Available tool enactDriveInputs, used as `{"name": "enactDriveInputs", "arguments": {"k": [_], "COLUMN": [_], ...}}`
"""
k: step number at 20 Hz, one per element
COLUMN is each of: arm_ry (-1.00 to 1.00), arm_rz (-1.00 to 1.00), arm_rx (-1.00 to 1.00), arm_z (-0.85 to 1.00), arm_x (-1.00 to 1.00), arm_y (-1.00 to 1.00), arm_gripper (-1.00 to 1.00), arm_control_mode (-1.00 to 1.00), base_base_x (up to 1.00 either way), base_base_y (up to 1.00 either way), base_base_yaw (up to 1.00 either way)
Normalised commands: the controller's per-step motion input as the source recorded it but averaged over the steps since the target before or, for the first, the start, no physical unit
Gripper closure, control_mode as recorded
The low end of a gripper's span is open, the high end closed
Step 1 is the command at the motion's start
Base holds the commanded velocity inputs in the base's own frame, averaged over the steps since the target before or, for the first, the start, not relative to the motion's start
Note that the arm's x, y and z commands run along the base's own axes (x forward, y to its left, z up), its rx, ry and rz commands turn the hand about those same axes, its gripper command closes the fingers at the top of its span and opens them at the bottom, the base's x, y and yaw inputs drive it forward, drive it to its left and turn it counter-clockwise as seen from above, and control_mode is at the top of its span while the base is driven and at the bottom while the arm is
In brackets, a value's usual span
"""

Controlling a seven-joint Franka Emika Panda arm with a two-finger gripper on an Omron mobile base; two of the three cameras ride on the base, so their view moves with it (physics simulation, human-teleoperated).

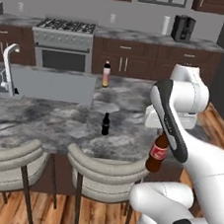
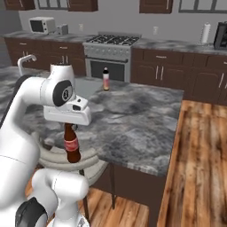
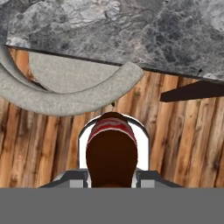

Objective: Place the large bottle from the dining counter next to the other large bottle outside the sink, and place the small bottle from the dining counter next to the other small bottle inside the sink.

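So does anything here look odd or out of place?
Only that the tool holds the large brown bottle in mid-air past the dining counter's edge, above a stool. Nothing looks spilled or knocked over.

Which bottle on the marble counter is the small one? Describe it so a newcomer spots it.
On the marbled dining counter, look right of the sink, toward the stools' edge. The small bottle stands alone there: short and all dark, unlike the tall pale cream-pink bottle with an orange band at the far edge.

Cola bottle up in your gripper, off the counter edge

You've got the dark-brown cola bottle (image 2: 71, 146) hanging upright from the gripper (image 2: 68, 126), over a grey stool (image 2: 88, 160) beside the marbled dining counter (image 2: 133, 119). Far across that counter, the cream-pink bottle (image 2: 106, 79) stands before the stove (image 2: 110, 55).
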Motion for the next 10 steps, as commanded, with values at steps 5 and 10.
{"name": "enactDriveInputs", "arguments": {"k": [5,10], "arm_ry": [0.00,0.00], "arm_rz": [0.00,0.00], "arm_rx": [0.00,0.00], "arm_z": [0.00,0.00], "arm_x": [0.00,0.00], "arm_y": [0.00,0.00], "arm_gripper": [1.00,1.00], "arm_control_mode": [1.00,1.00], "base_base_x": [-0.39,-0.01], "base_base_y": [-0.49,-0.64], "base_base_yaw": [-0.03,-0.04]}}
